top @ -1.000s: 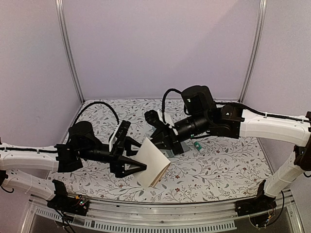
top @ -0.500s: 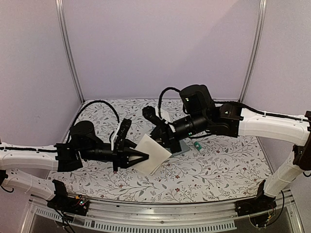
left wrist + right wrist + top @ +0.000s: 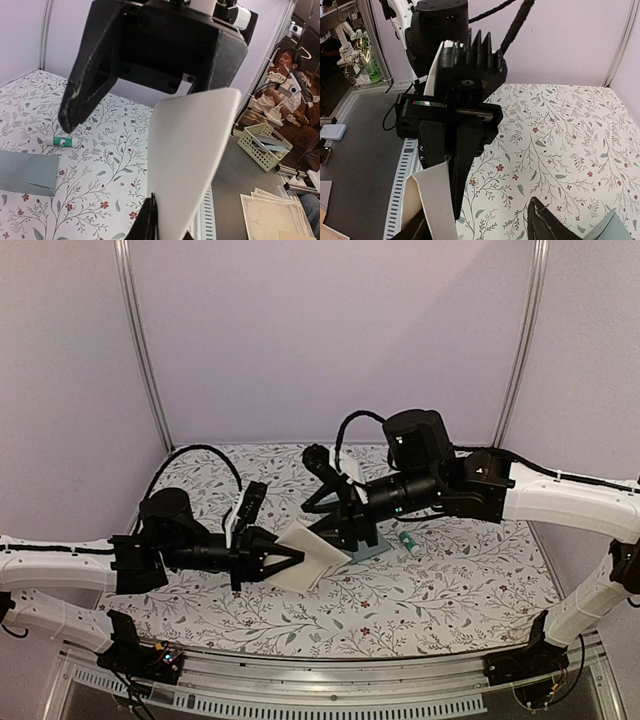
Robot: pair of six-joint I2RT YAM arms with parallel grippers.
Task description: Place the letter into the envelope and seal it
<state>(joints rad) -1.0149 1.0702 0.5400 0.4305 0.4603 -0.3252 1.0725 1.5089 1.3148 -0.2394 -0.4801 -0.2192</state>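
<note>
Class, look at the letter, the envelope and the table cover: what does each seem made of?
The letter: stiff matte cream paper or thin card; it is folded over and bows where gripped at one edge. The envelope: matte teal paper with a crisp flap fold. The table cover: probably printed paper or cloth, floral, not glossy.

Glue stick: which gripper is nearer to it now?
Right. The right gripper hangs open just left of the glue stick; the left gripper, shut on the letter, sits farther left.

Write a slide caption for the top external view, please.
Left gripper clamps the letter above the table, right gripper open at its far edge; teal envelope and glue stick lie beyond.
</note>
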